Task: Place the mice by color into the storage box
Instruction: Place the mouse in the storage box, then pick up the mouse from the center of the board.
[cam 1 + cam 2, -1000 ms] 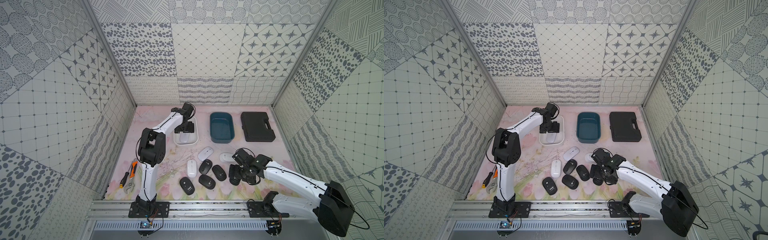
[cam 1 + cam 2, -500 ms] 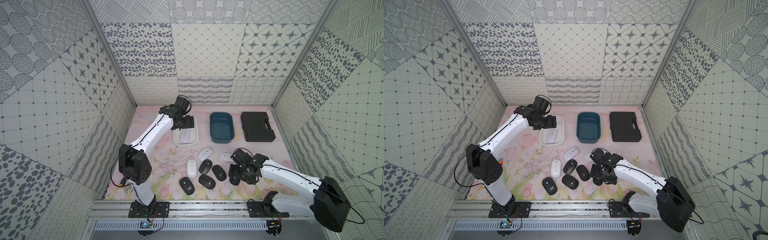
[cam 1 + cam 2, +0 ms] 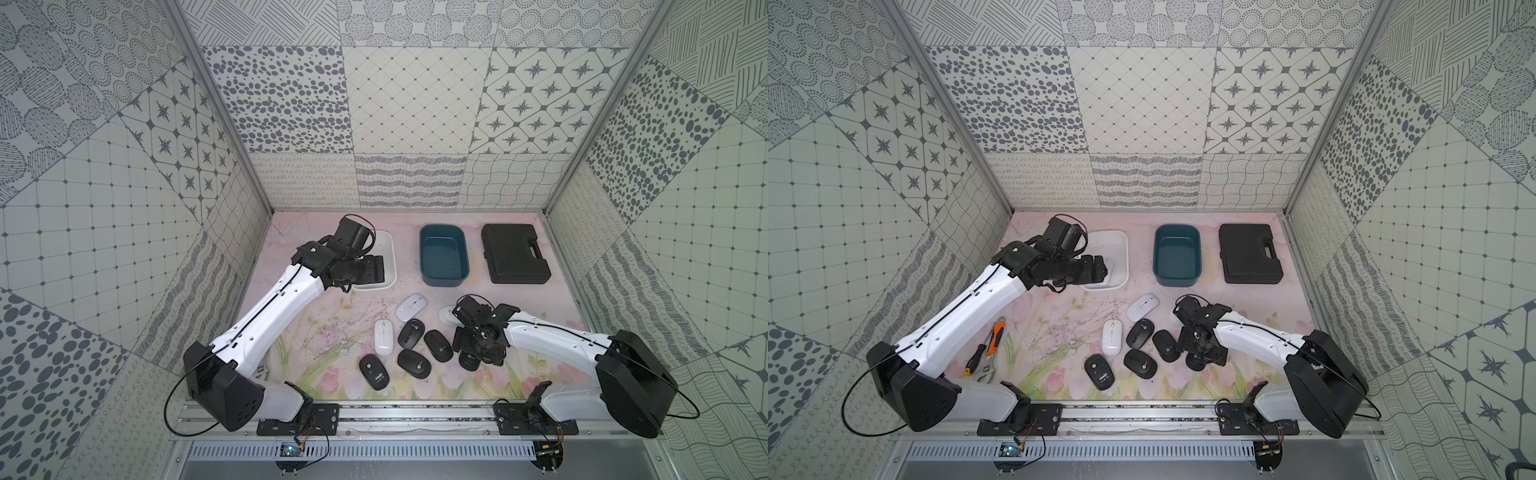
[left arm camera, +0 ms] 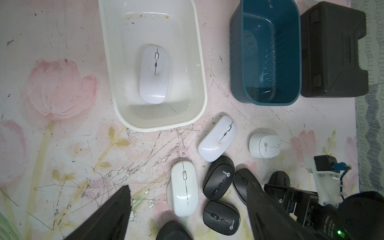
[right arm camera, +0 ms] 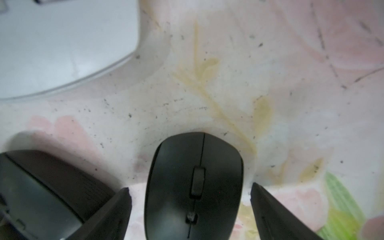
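Observation:
A white mouse [image 4: 153, 74] lies alone in the white storage box [image 3: 390, 249]; the teal box [image 3: 444, 277] beside it holds nothing. My left gripper [image 3: 376, 268] hangs open and empty above the white box's near end. Three white mice [image 3: 411, 306] [image 3: 382, 336] [image 3: 446, 312] and several black mice [image 3: 410, 332] [image 3: 437, 345] [image 3: 374, 376] lie grouped on the mat. My right gripper [image 5: 189, 187] sits low at the group's right end, open, with its fingers on either side of a black mouse [image 5: 194, 176] and a gap on each side.
A black hard case [image 3: 515, 253] stands right of the teal box. An orange-handled tool [image 3: 994, 334], a screwdriver and a wrench lie at the front left. Patterned walls close in the mat on three sides.
My left gripper has risen out of the white box and drawn back to the left, leaving the white mouse inside. The right gripper has stayed low around the black mouse.

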Controlling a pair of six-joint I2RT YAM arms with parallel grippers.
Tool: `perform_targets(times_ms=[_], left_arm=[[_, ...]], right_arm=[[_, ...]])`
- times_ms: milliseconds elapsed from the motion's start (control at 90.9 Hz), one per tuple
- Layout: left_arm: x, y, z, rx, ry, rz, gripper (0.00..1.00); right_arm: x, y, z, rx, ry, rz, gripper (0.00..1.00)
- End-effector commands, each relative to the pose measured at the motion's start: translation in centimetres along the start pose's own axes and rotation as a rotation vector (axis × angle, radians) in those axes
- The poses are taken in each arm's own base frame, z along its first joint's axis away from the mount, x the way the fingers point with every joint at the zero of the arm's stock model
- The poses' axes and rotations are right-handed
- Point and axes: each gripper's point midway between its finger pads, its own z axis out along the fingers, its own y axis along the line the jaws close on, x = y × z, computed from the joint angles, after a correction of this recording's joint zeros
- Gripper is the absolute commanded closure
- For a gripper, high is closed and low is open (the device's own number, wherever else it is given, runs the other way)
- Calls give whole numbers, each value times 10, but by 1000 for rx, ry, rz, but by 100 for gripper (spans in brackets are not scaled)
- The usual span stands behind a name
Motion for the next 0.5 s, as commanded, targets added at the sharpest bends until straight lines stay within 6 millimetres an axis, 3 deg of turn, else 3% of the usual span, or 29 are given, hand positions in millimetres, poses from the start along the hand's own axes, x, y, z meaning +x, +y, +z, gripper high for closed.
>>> perform_targets(times_ms=[0, 484], left_arm=[[13, 3, -1, 6, 28, -39, 10], [24, 13, 4, -16, 32, -40, 9]], right_arm=[[-7, 7, -1, -23, -26, 14, 13], [-3, -5, 0, 20, -27, -34, 39]])
